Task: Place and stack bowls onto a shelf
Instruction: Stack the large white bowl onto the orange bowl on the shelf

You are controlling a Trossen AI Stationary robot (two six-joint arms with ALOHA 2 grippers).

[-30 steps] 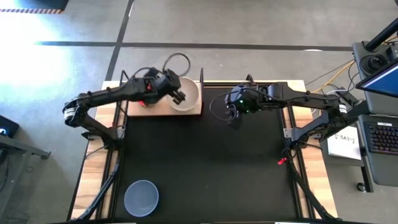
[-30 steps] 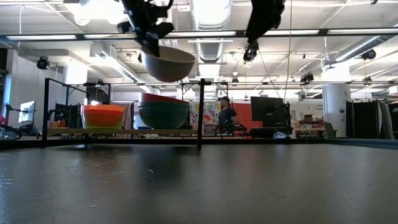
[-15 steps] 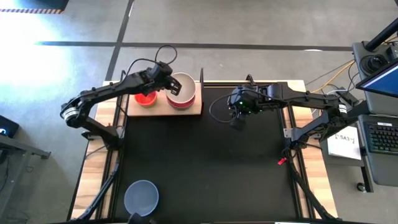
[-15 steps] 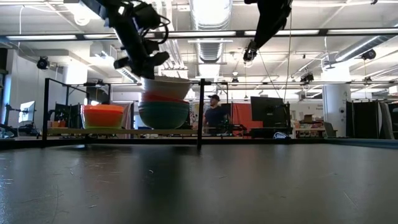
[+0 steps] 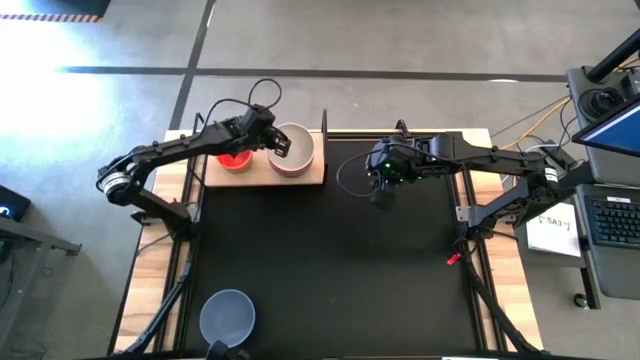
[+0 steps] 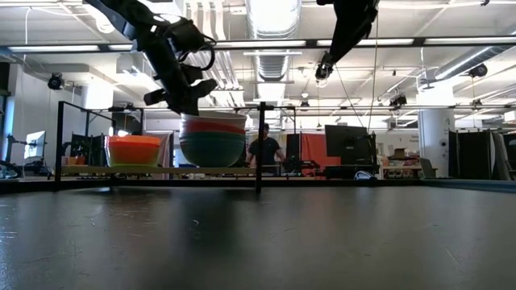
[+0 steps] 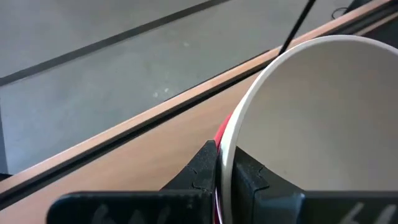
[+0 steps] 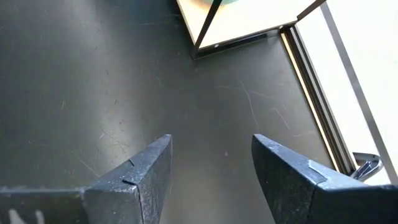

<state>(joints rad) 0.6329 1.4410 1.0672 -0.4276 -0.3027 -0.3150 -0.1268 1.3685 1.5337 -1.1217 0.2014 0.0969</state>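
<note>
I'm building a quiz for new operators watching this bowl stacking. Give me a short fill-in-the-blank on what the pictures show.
1. The left end effector is shut on the rim of the ____ bowl atop the stack on the shelf.
2. The right end effector hangs over the black mat with its fingers ____.
3. One grey-blue bowl lies on the mat nearer the ____ arm's side.
4. Beside the stack, the shelf holds an ____ bowl.

Missing words: white; open; left; orange

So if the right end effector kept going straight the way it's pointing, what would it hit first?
Most likely the bare black mat: the open right end effector points down at it, with nothing between. Depth is uncertain.
</note>
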